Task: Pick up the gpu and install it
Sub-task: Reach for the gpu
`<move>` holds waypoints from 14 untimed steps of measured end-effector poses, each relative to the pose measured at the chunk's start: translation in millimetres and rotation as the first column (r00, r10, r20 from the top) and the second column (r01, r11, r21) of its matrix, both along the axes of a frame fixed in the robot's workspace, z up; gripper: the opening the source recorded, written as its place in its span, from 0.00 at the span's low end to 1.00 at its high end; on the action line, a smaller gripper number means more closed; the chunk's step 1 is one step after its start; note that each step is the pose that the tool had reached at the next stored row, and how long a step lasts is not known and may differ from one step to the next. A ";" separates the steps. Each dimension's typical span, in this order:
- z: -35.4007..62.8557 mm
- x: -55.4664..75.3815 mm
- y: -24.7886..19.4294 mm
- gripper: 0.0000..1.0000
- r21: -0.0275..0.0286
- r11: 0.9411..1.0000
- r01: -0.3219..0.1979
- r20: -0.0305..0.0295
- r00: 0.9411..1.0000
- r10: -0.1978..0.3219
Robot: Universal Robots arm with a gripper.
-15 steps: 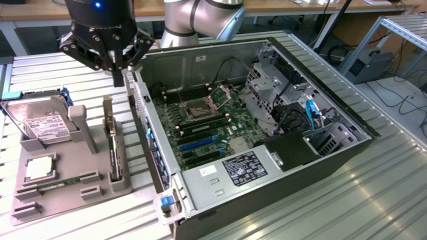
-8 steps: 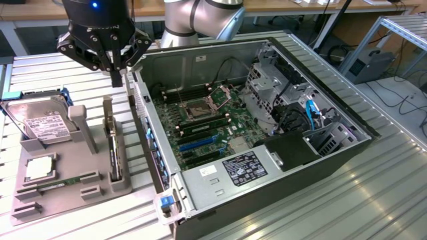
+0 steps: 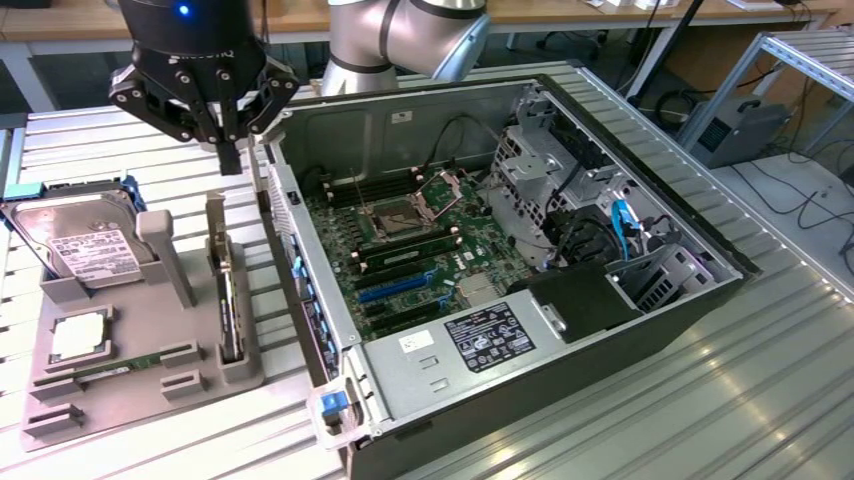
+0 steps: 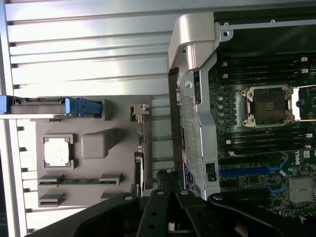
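The gpu [image 3: 227, 292] stands on edge in a slot of the grey holder tray [image 3: 140, 395], its silver bracket end pointing toward the back of the table. In the wrist view the gpu [image 4: 140, 158] is seen edge-on, just left of the fingertips. My gripper [image 3: 231, 160] hangs shut above the far end of the card, apart from it, with nothing between the fingers. The black fingers [image 4: 157, 210] meet at the gripper [image 4: 166, 193] tip in the wrist view. The open computer case [image 3: 641, 320] lies to the exterior view's right, motherboard [image 3: 414, 262] exposed.
On the tray sit a silver hard drive [image 3: 78, 245] with blue rails, a CPU [image 3: 78, 335] and a green memory stick [image 3: 118, 366]. The case's side wall [image 3: 296, 270] rises close beside the gpu. Drive cage [image 3: 547, 180] and cables fill the case's far side.
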State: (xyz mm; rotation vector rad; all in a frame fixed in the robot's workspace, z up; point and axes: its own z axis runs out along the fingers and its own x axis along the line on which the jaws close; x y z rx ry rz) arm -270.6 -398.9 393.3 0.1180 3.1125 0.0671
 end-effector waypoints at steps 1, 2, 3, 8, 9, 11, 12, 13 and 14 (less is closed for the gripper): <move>0.0 -0.5 0.0 0.11 0.000 1.000 0.000 0.000 1.000 0.000; 0.0 -0.9 0.0 0.11 0.000 1.000 0.000 0.000 1.000 0.000; 0.0 -1.3 0.0 0.11 0.000 1.000 0.000 0.000 1.000 0.000; 0.0 -3.3 0.0 0.11 0.000 1.000 0.000 0.000 1.000 0.000; 0.0 -3.6 0.0 0.11 0.000 1.000 0.000 0.000 1.000 0.000; 0.0 -4.5 0.0 0.11 0.000 1.000 0.000 0.000 1.000 0.000; 0.0 -4.8 0.0 0.11 0.000 1.000 0.000 0.000 1.000 0.000; 0.0 -5.4 0.0 0.11 0.000 1.000 0.000 0.000 1.000 0.000; 0.0 -5.8 0.0 0.11 0.000 1.000 0.000 0.000 1.000 0.000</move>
